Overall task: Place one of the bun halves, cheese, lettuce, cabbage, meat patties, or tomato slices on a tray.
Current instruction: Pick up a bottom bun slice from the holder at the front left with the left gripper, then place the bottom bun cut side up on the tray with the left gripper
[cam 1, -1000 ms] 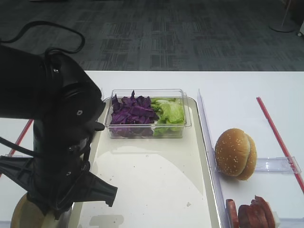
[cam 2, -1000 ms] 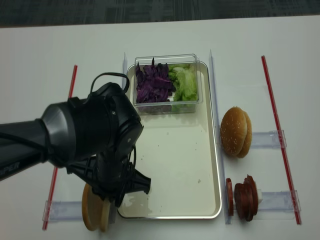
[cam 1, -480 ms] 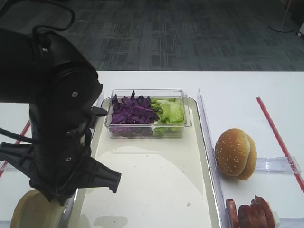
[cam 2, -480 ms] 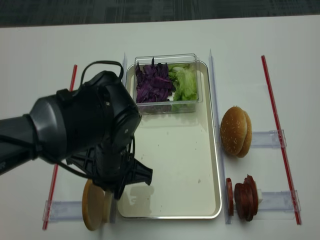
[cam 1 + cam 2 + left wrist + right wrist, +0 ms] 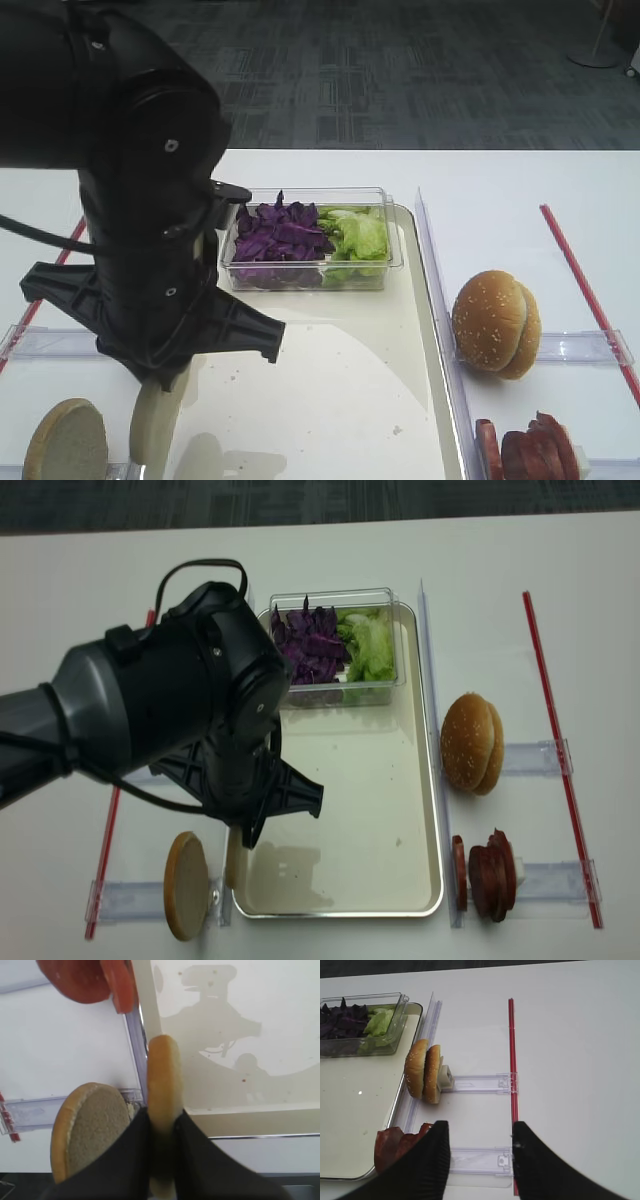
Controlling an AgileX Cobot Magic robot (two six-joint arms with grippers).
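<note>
My left gripper [image 5: 162,1115] is shut on a pale bun half [image 5: 164,1070], held on edge above the tray's [image 5: 240,1060] near left rim. From above, that bun half [image 5: 234,858] hangs under the black arm, over the tray [image 5: 360,810] edge. A second bun half [image 5: 186,884] leans in the rack to its left. Purple cabbage [image 5: 310,645] and green lettuce [image 5: 368,645] fill a clear tub at the tray's far end. My right gripper [image 5: 479,1132] stands open over a clear rack, beside the meat patties [image 5: 390,1142]. Tomato slices [image 5: 80,977] show past the rack. The cheese is out of view.
Two sesame buns [image 5: 472,743] stand on edge in a clear rack right of the tray. Red strips [image 5: 560,750] run along both outer sides of the white table. Clear upright dividers [image 5: 430,270] flank the tray.
The left arm has lifted one bun half out of the rack and carried it up and right to the tray's edge. The other bun half stays in the rack.
</note>
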